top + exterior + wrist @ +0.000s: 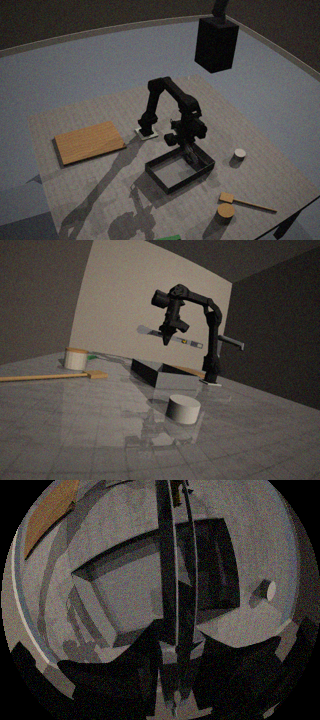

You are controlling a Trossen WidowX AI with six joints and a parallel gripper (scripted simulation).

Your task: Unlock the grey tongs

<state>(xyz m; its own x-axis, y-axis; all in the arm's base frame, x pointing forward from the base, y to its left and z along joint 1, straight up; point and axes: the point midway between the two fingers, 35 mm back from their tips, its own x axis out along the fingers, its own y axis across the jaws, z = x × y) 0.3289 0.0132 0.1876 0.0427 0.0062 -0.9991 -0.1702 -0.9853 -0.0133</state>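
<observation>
The grey tongs point(156, 333) point(191, 157) point(168, 580) hang crosswise above the dark roasting tin point(157, 180) point(175, 380) point(97, 610), clear of its rim. They lie roughly level, not tips down, with their two arms close together. A yellow part shows near the hinge end, which has a square ring. My gripper point(166, 343) point(167, 623) points down and is shut on the tongs around the middle of their length. In the top view the fingertips are hard to make out. The wooden board point(89, 143) point(189, 369) point(50, 515) lies flat on the other side of the arm's base from the tongs.
A white cylinder point(240, 154) point(184, 409) point(271, 590) stands beside the tin. A jar with an orange lid point(225, 210) point(75, 360) stands near a wooden spatula point(226, 197) point(96, 374). A green thing point(170, 237) point(91, 357) lies farther off. A dark box point(217, 46) hangs high up.
</observation>
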